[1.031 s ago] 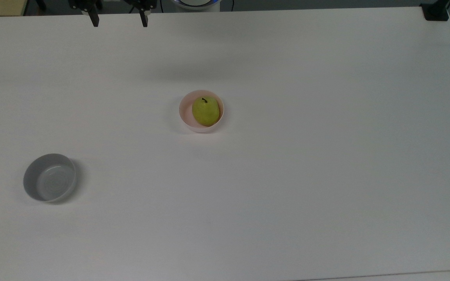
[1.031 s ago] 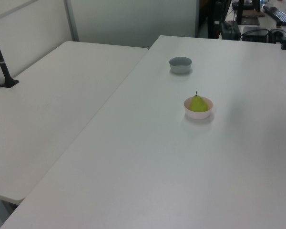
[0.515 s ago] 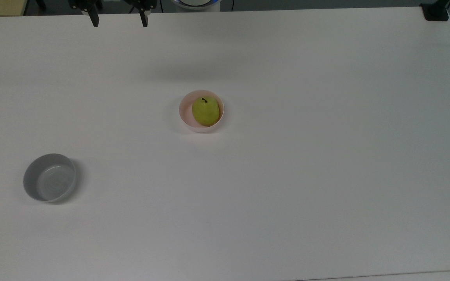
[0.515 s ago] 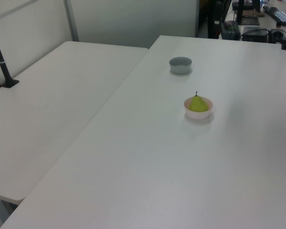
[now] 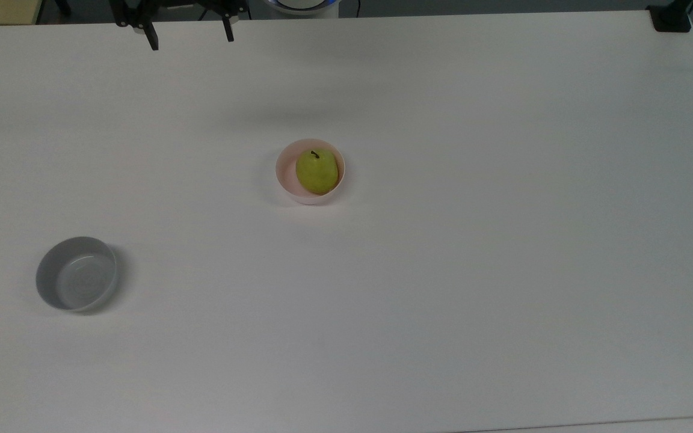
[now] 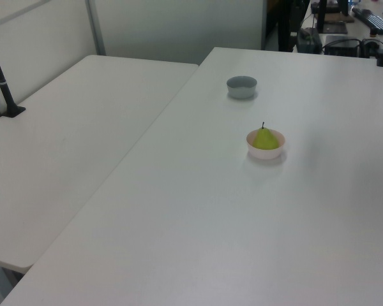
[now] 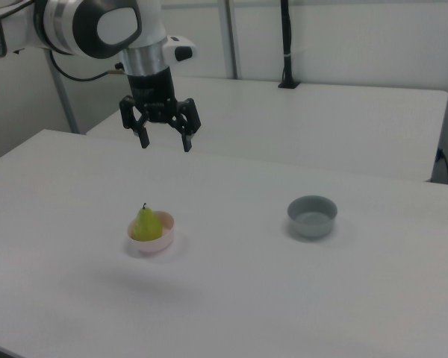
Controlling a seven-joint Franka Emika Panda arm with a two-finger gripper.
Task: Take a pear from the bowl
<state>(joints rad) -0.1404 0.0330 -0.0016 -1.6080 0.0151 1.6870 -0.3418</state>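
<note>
Pear (image 5: 316,172) sits upright in the pale pink bowl (image 5: 286,174), stem up, near the middle of the white desk (image 5: 503,240). A grey bowl (image 5: 76,281) stands well apart, toward the top view's lower left. In the right view the end effector (image 7: 163,141) hangs high above the desk, beyond the pear, its fingers spread wide and holding nothing.

1. The pear (image 5: 316,172) at centre frame is yellow-green with a dark stem.
2. Its bowl (image 5: 286,175) is pale pink.
3. The lower-left bowl (image 5: 76,281) is grey.
4. The tabletop (image 5: 473,240) is plain white.
5. The pincer (image 7: 163,138) is black.
</note>
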